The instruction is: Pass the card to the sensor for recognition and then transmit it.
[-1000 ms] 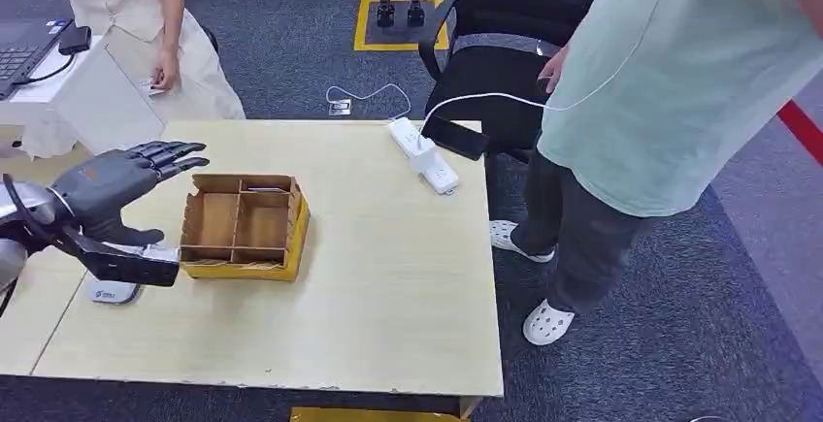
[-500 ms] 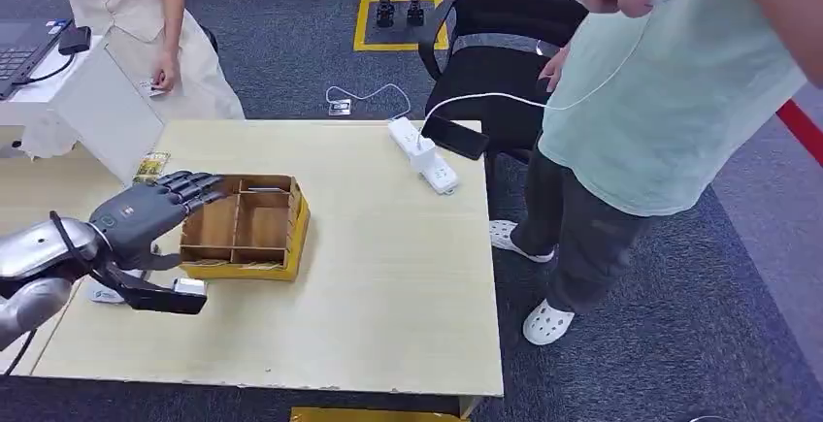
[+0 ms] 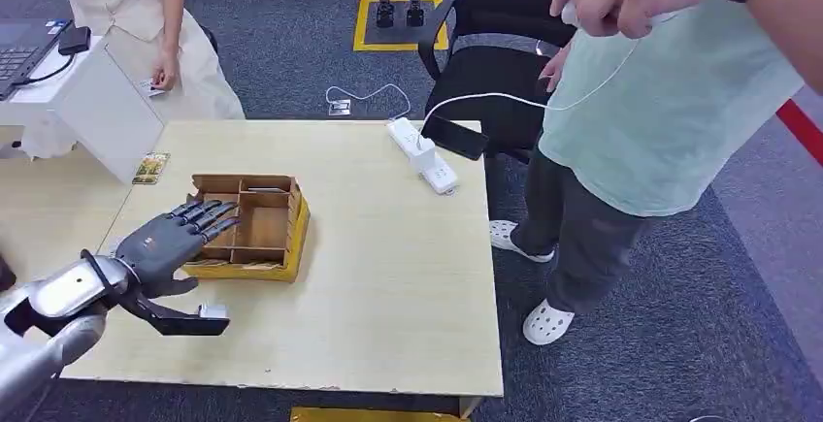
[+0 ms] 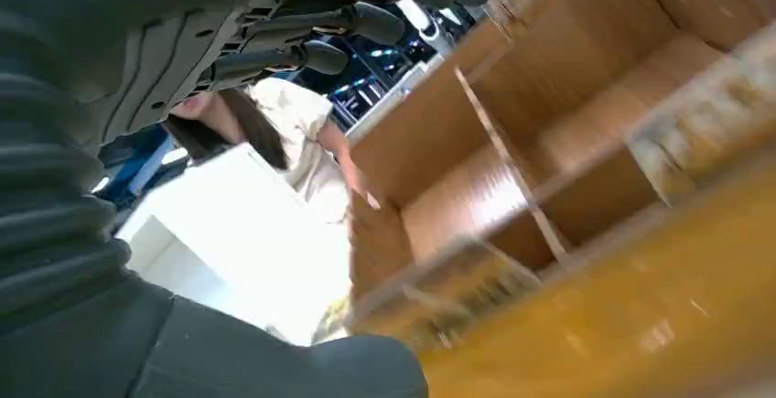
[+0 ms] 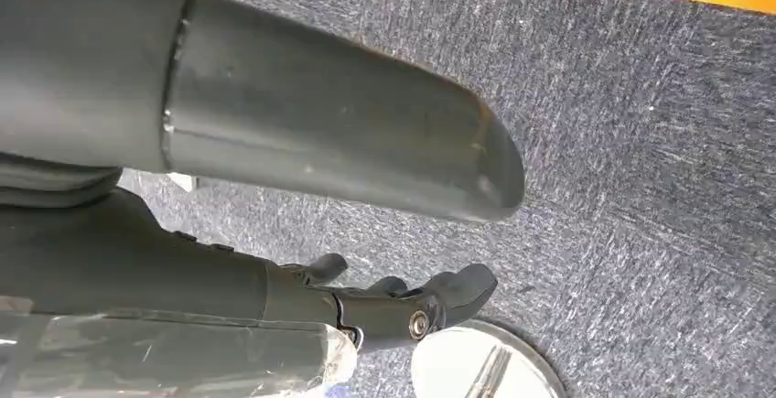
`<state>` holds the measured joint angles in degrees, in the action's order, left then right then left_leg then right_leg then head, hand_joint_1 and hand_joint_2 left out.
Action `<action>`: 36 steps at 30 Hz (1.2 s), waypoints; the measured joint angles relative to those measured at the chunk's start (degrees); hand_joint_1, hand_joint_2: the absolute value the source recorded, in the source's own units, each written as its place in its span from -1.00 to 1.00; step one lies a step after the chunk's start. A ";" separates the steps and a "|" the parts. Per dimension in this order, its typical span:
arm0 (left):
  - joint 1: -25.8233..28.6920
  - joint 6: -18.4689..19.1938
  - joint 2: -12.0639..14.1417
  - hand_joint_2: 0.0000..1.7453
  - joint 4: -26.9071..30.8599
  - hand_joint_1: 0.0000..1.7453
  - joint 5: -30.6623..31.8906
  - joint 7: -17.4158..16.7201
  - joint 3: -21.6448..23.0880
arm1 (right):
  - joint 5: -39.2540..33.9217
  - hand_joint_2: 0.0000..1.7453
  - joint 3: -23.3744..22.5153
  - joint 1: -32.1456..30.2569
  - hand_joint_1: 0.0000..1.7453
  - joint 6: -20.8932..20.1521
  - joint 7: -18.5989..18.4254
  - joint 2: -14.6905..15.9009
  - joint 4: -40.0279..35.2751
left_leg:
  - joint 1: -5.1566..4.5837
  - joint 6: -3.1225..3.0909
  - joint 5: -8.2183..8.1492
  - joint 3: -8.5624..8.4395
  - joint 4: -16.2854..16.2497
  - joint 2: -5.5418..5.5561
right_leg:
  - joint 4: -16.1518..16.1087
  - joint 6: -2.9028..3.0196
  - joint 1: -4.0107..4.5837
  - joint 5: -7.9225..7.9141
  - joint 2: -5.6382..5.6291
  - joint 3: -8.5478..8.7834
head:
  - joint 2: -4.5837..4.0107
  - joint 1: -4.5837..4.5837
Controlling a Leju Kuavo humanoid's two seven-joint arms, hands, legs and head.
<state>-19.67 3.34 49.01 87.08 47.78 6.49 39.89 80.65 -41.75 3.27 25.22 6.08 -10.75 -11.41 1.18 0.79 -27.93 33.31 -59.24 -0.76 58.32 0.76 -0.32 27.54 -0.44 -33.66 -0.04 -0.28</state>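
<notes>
My left hand [image 3: 180, 238] hovers over the left side of the brown cardboard box [image 3: 254, 223], fingers [image 3: 209, 213] stretched out and apart, holding nothing. In the left wrist view the same fingers [image 4: 348, 23] reach over the box [image 4: 549, 188] and its dividers. A small greenish card [image 3: 150, 167] lies flat on the table beyond the box's left corner, apart from my hand. My forearm covers the spot left of the box. My right hand [image 5: 403, 302] hangs over the grey carpet with lightly bent fingers and nothing in it.
On the wooden table [image 3: 388, 276] a white power strip [image 3: 424, 157] lies at the far side. One person [image 3: 660, 102] stands at the right edge by a black chair [image 3: 495, 63], an arm raised. Another person [image 3: 146, 24] sits beside a white desk [image 3: 107, 102] far left.
My left hand has come down lower, with hardly any sideways move, and is still at the box's left side. The small card behind it has come into sight.
</notes>
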 joint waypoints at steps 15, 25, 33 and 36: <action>2.80 0.20 -2.91 1.00 -2.40 -1.00 4.83 -0.70 -4.70 | 0.15 -1.00 0.00 -0.12 -1.00 0.00 0.17 0.00 0.00 | 0.00 0.00 0.00 0.00 0.00 0.05 | 0.00 0.00 0.00 0.00 0.08 0.02 | 0.00 0.00; 3.71 -1.51 -5.44 1.00 -3.63 -1.00 7.80 -2.95 -6.95 | -0.09 -1.00 -0.02 -0.31 -1.00 0.20 0.33 0.00 0.00 | 0.00 0.00 0.00 0.00 0.00 0.05 | 0.00 0.00 0.00 0.00 0.08 0.02 | 0.00 0.00; 3.89 -0.13 -5.75 1.00 -3.67 1.00 7.23 -2.03 -7.74 | -0.09 -1.00 -0.04 -0.34 -1.00 0.20 0.33 0.00 0.00 | 0.00 0.00 0.00 0.00 0.00 0.06 | 0.01 0.00 0.01 0.00 0.08 0.03 | 0.00 0.00; 3.87 1.47 -5.62 1.00 -3.67 1.00 6.40 -0.72 -8.03 | -0.09 -1.00 -0.04 -0.35 -1.00 0.20 0.33 0.00 0.00 | 0.00 0.00 0.00 0.01 0.00 0.05 | 0.01 0.00 0.01 0.00 0.07 0.03 | 0.00 -0.02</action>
<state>-15.79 4.81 43.39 83.41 54.18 5.77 31.87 80.56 -41.79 2.92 25.42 6.40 -10.75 -11.41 1.19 0.79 -27.93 33.32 -59.24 -0.71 58.33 0.76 -0.31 27.53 -0.37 -33.63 -0.04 -0.31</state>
